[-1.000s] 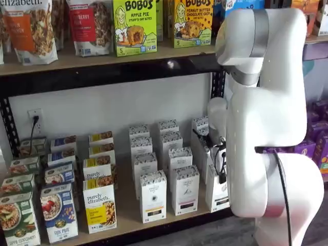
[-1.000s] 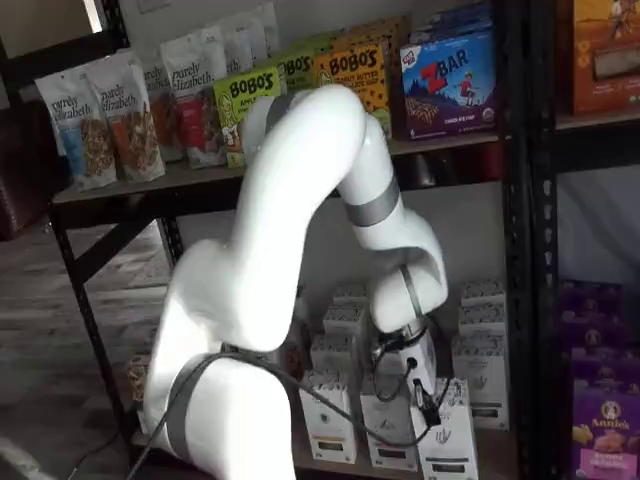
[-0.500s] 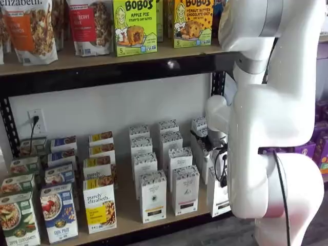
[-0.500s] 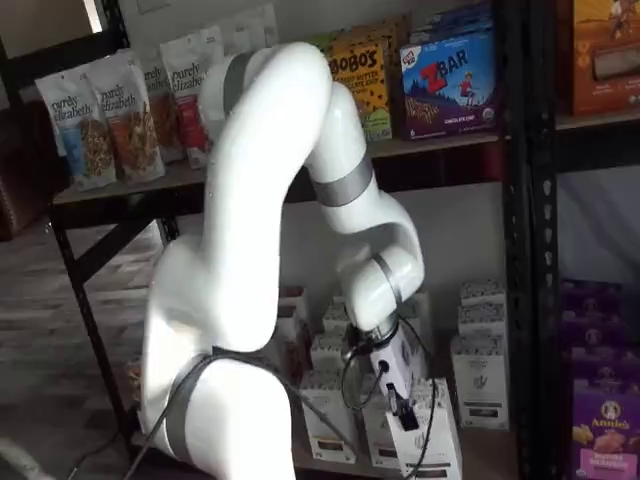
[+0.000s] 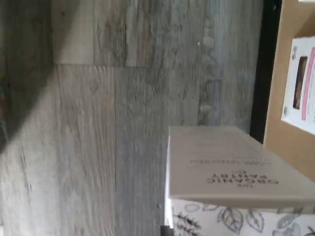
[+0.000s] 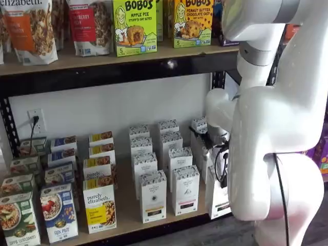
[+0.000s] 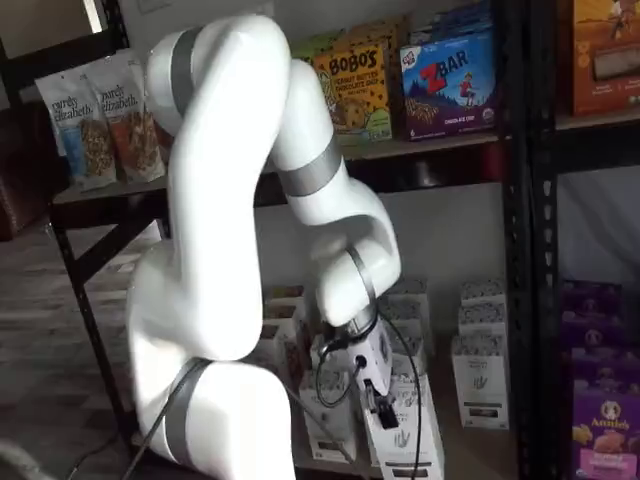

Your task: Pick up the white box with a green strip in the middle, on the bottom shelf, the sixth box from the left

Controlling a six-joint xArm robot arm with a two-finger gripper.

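The white box (image 7: 408, 432) is held in the gripper (image 7: 382, 402), whose black fingers are closed on its top. It is tilted and lifted in front of the bottom shelf (image 6: 128, 205), near the shelf's front edge. In the wrist view the white box (image 5: 236, 172) shows over the grey wooden floor (image 5: 98, 123).

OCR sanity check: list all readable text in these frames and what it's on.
"BOBO'S APPLE PIE": green box, upper shelf.
"BOBO'S PEANUT BUTTER CHOCOLATE CHIP": yellow box.
"ZBAR": blue box.
"purely elizabeth": yellow-labelled box.
"THE ORGANIC PANTRY": held white box.
"Annie's": purple box.
Other print: too small.
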